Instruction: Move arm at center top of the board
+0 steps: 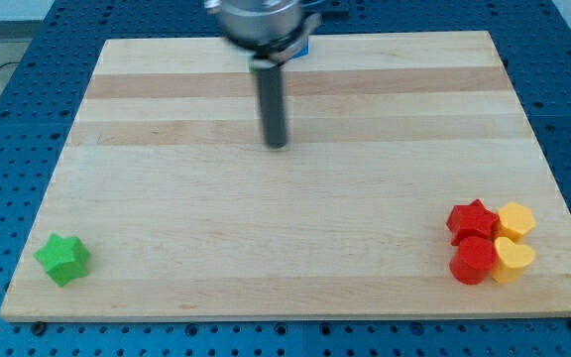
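Rod position: my tip point(277, 145) rests on the table point(285, 248) in the upper central area, slightly toward the view's left of the centre line. The dark rod rises straight toward 12 o'clock into a blurred grey mount at the view's top edge. A small blue object point(303, 48) shows just behind the mount at the table's far edge; its shape cannot be made out.

Hand state: the arm carries no hand, only the rod, so nothing is grasped or clenched. The tip touches no block.

Block layout:

- Green star block point(63, 259) sits alone near the table's corner at the view's bottom left, at about 8 o'clock from the tip and well apart from it.
- Red star block point(471, 219) sits near the corner at the view's bottom right, at about 4 o'clock from the tip and well apart from it.
- Yellow hexagonal block point(515, 219) stands just beside the red star block, at its 3 o'clock, touching or nearly touching.
- Red round block point(474, 260) lies at 6 o'clock from the red star block, against it.
- Yellow heart-like block point(513, 259) lies at 3 o'clock from the red round block, directly below the yellow hexagonal block.

These four blocks form a tight two-by-two cluster.

Surroundings: the wooden table lies on a blue perforated base point(8, 119).
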You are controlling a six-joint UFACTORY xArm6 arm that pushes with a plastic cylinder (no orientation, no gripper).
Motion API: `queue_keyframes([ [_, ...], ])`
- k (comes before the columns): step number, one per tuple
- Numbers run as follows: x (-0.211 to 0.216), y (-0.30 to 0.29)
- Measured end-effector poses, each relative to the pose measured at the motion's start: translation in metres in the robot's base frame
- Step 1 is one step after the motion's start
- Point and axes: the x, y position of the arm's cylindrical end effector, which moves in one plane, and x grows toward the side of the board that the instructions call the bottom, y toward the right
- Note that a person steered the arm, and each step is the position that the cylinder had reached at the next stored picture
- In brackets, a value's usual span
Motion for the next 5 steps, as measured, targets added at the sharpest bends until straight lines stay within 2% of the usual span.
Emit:
queue_keyframes([
  [1, -0.056, 0.061],
  [2, -0.113, 0.093],
  [3, -0.157, 0.095],
  [4, -0.176, 0.069],
  [5, -0.173, 0.022],
])
